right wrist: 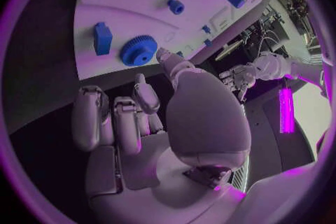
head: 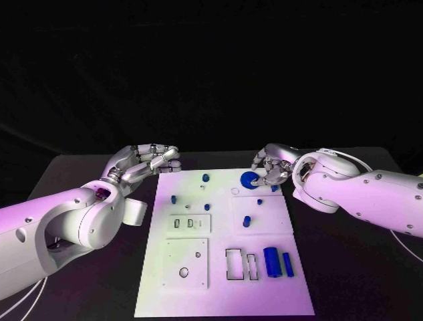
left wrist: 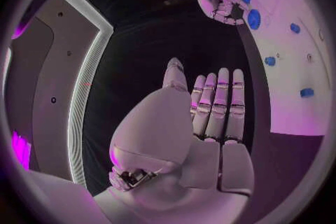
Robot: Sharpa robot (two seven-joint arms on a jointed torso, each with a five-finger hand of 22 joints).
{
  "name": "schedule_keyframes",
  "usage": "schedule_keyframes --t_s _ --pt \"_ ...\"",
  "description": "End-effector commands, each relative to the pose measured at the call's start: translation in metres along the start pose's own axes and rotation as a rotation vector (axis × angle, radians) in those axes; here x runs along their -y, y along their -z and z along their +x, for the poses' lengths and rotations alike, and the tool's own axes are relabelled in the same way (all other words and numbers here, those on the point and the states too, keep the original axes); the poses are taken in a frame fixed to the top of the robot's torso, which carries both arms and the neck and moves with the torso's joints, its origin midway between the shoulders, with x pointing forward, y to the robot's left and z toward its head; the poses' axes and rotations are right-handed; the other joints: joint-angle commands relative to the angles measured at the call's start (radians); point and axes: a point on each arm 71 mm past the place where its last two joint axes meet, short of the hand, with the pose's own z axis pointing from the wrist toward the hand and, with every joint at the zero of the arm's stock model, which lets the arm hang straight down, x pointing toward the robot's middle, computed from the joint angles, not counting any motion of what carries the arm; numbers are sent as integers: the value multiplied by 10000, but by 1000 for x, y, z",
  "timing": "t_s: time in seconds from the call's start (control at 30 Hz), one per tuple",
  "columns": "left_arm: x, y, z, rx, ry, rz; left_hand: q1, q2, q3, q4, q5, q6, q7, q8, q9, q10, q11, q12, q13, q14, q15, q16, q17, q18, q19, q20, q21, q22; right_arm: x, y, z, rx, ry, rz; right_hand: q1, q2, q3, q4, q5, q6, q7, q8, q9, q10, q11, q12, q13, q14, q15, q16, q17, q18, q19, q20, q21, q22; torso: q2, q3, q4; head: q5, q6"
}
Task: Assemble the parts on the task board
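Black table [head: 365, 281] carries the flat white task board [head: 221, 294], with small blue parts standing across it. Right hand [head: 269, 170] rests its fingertips at the round blue toothed gear [head: 248, 178] near the board's far edge; whether it grips the gear cannot be told. Left hand [head: 146, 162] hovers beside the board's far left corner, fingers extended and holding nothing.

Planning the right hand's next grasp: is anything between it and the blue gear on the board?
Nothing visible. The right hand is right at the blue gear near the task board's far edge; in the right wrist view, nothing separates fingers and gear.
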Motion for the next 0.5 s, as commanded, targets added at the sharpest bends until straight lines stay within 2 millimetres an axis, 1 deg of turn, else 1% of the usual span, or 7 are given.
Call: schedule_keyframes --t_s 0.03,0.17,0.4,0.5 --pt "2 -1 2 -188 97 88 12 114 -46 10 -35 -37 129 -65 10 -54 4 -46 -14 -70 27 -51 10 111 53 -1 -37 -8 0 -2 5 -382 56 133 113 11 65 64 44 5 15 73 10 320 6 614 602 1017 -34 68 2429 -174 110 9 80 606 1 -3 6 -5 -23" --pt "2 -1 2 -186 96 88 12 114 -46 10 -35 -37 129 -65 10 -54 4 -46 -14 -70 27 -51 10 111 53 -1 -37 -8 -1 -4 8 -377 77 156 95 9 164 114 104 33 20 93 3 657 16 1188 1179 1045 -22 102 2560 -201 182 19 168 723 6 5 -3 6 -37" --pt "2 -1 2 -185 96 82 12 114 -46 10 -35 -37 129 -65 10 -54 4 -46 -14 -70 27 -51 10 111 53 -1 -37 -8 -1 -9 12 -341 135 250 118 31 318 126 178 77 24 112 -9 890 21 1565 1562 1059 -15 118 2624 -239 287 26 297 879 6 11 11 25 -57" --pt "2 -1 2 -172 90 82 19 137 -74 2 -55 -40 116 -69 26 -74 -7 -38 -10 -68 23 -68 32 114 57 -1 -52 -22 0 -10 13 -343 146 283 35 41 379 190 249 109 27 121 -18 1075 25 1807 1821 1059 -10 118 2624 -258 335 30 359 953 6 13 3 61 -73"
